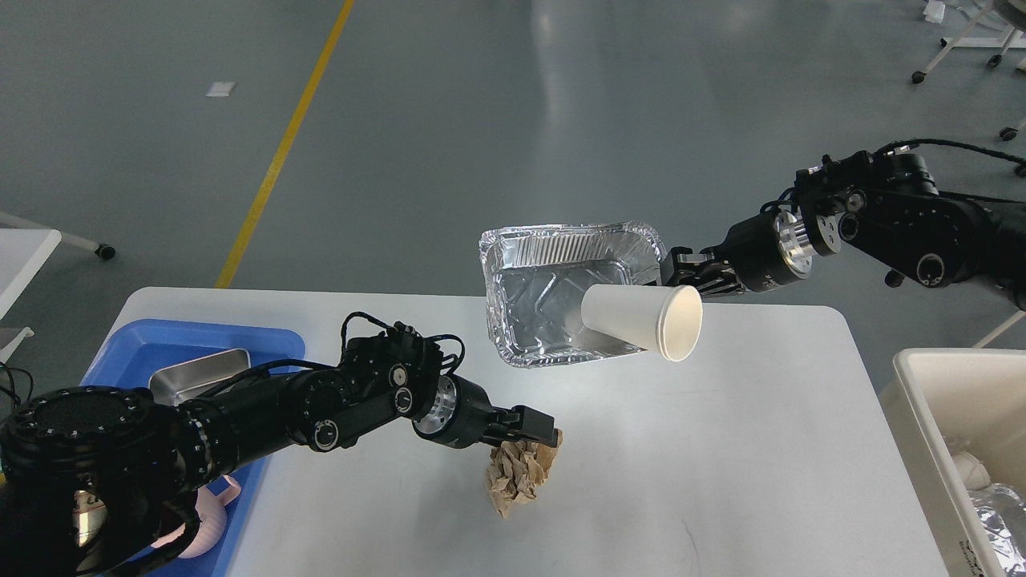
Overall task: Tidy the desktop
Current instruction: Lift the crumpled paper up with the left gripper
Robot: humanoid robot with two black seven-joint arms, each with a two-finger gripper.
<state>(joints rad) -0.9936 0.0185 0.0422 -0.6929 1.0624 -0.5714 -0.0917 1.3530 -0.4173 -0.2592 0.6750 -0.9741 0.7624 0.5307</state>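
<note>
Clamped on the right-hand rim of a crinkled silver foil tray [553, 296], the right gripper [672, 268] holds it tilted up off the table, open face turned toward the near side, and a white paper cup [641, 320] lies on its side in it, mouth pointing right and seeming ready to roll out. The cream-white plastic bin [922, 417] stands just off the right edge of the large white glossy desktop [721, 481], so the tray's way there looks to be rightward and nearer, with the right arm plainly the closer one. The left gripper [535, 429] sits low at the middle of the table, its fingers half open over the top of a crumpled brown paper wad [519, 477], which I judge it is not grasping; whether the wad is clear of the surface I cannot tell. That wad is well apart from the bin, a long reach across bare white top. At the far left sits a blue plastic tray [160, 344] with a steel box [196, 373] in it. Beyond is open grey floor with a yellow line [288, 144].
</note>
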